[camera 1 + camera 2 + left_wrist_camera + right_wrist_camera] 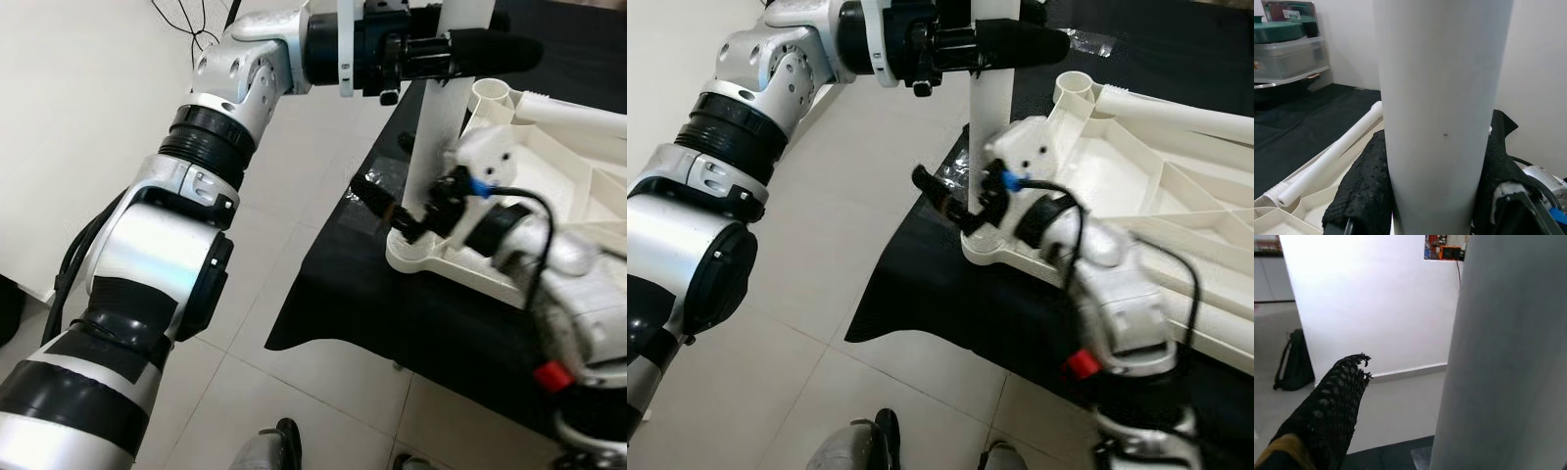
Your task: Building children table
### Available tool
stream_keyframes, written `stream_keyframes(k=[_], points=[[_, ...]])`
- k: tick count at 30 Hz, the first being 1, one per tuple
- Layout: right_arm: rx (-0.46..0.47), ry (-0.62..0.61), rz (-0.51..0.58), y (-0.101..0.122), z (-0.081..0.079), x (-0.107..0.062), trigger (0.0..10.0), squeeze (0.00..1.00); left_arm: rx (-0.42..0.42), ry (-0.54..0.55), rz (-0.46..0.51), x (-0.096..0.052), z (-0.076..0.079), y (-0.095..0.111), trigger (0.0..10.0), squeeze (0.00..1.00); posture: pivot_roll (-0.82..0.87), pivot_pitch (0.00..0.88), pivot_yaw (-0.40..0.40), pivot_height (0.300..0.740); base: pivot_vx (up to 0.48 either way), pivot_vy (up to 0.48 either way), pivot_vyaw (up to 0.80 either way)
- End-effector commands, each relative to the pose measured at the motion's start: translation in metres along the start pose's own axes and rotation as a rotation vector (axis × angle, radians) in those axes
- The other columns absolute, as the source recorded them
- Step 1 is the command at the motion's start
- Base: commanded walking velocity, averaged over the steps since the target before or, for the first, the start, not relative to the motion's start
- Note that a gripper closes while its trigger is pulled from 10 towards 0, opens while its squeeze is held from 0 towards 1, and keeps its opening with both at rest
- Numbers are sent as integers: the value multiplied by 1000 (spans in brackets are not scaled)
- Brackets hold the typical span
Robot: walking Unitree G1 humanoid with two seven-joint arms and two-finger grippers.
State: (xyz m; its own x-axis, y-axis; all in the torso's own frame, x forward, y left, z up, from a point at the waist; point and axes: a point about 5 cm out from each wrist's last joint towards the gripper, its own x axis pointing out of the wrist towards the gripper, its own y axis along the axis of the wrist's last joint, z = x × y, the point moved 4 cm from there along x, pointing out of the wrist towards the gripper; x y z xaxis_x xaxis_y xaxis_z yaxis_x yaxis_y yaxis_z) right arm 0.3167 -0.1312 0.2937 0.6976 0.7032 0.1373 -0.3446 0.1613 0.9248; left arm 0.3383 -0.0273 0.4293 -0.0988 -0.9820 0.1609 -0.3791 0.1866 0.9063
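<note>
Left gripper (460, 49) clamps the upright table leg (441, 127); right gripper (955, 206), fingers apart, flanks its base.

- Honestly nothing readable anywhere: no words, brands or numbers I can make out.
- Closest thing is a label (1291, 13) on the stuff above the storage bins (1288, 54), way too blurry to read.
- Orange box (1445, 251) on the wall might carry markings, too small to tell.

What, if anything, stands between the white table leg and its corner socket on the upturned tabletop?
Nothing visible: the table leg, held by the left pincer, already stands upright in the tabletop corner, right pincer at its base.
</note>
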Motion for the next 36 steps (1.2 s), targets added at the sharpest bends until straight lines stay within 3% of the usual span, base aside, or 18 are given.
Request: stream_keyframes(k=[1,10,11,12,13,14,30,31,32,36], points=[[-11,110,9,-1,-11,7,10000,0,16,-7,-5,1,0,4,0,0,6,257,133,740,0,0,0],[-24,234,13,-2,12,20,10000,0,8,-18,-1,3,1,3,0,0,12,259,132,740,0,0,0],[-19,255,13,-4,13,21,8784,0,7,-20,-2,3,1,3,0,0,13,257,133,740,0,0,0],[-17,276,13,-5,13,22,8784,0,7,-22,-3,3,1,3,0,0,13,257,133,740,0,0,0],[-9,284,9,-6,16,23,1765,0,6,-24,-3,3,2,3,0,0,12,254,133,740,0,0,0],[-6,293,2,-8,17,22,0,0,6,-25,-3,4,2,3,0,0,12,254,133,740,0,0,0],[-30,366,-22,-16,25,15,0,0,0,-45,3,7,4,1,0,0,5,250,134,740,0,0,0],[-28,360,-21,-17,25,15,0,0,7,-27,4,7,3,1,8510,588,5,248,134,740,0,0,0],[-26,355,-20,-18,25,15,0,0,1,-16,9,7,2,1,10000,1000,5,248,134,740,0,0,0],[-23,348,-18,-18,26,15,0,0,3,-4,13,6,0,3,10000,1000,6,246,132,740,0,0,0]])
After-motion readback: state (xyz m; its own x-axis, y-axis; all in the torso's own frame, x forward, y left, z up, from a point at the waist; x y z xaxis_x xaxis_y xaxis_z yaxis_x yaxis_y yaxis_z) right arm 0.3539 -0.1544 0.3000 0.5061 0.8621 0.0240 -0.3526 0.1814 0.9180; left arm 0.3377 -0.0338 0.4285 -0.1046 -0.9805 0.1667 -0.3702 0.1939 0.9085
